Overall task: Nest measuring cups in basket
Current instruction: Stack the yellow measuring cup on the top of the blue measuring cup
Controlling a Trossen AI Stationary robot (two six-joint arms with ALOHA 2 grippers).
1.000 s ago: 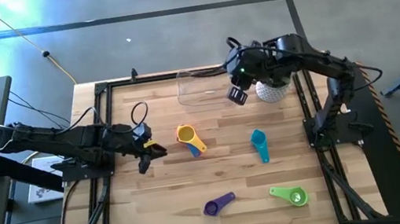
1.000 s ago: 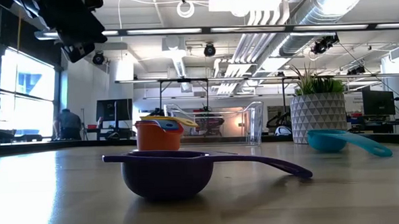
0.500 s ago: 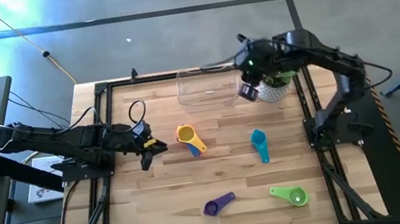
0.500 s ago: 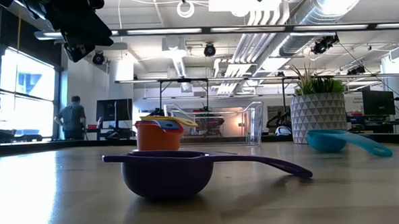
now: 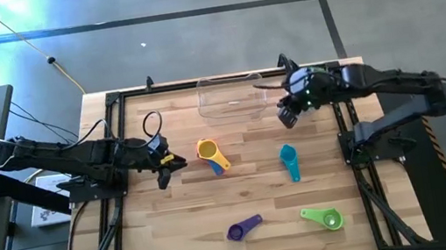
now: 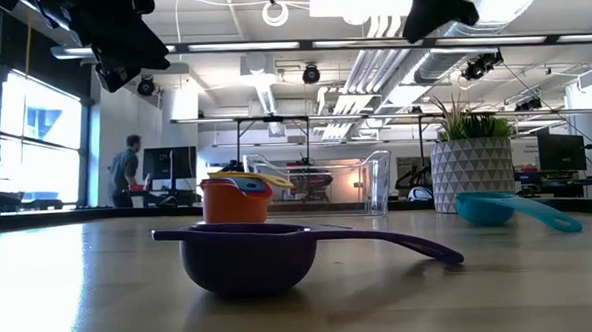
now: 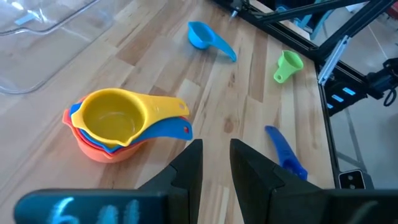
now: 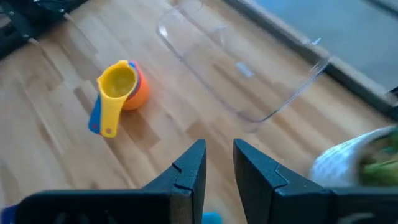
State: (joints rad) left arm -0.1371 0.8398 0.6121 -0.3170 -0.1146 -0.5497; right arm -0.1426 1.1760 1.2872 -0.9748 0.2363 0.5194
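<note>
A yellow cup sits nested in a blue one and an orange one; this stack [image 5: 210, 154] [image 7: 112, 121] [image 8: 121, 87] stands on its base near the table's middle. The teal cup [image 5: 289, 161], purple cup [image 5: 243, 228] [image 6: 250, 253] and green cup [image 5: 324, 217] lie apart on the wood. No red cup shows on its own. The clear basket [image 5: 230, 97] [image 8: 249, 68] stands at the far edge with nothing in it. My left gripper [image 5: 161, 164] [image 7: 216, 152] hovers part open, left of the stack. My right gripper [image 5: 286, 115] [image 8: 219, 155] hovers part open by the basket's right end.
A white pot with a green plant [image 6: 474, 173] [image 8: 364, 162] stands at the far right, beside the basket and under my right arm. A black frame [image 5: 113, 101] runs round the table. Bare wood lies between the stack and the teal cup.
My right gripper has swung from above the basket's right end toward the table's right and near edges and has come lower; the arm now lies stretched out flatter. The cups and the basket have stayed put.
</note>
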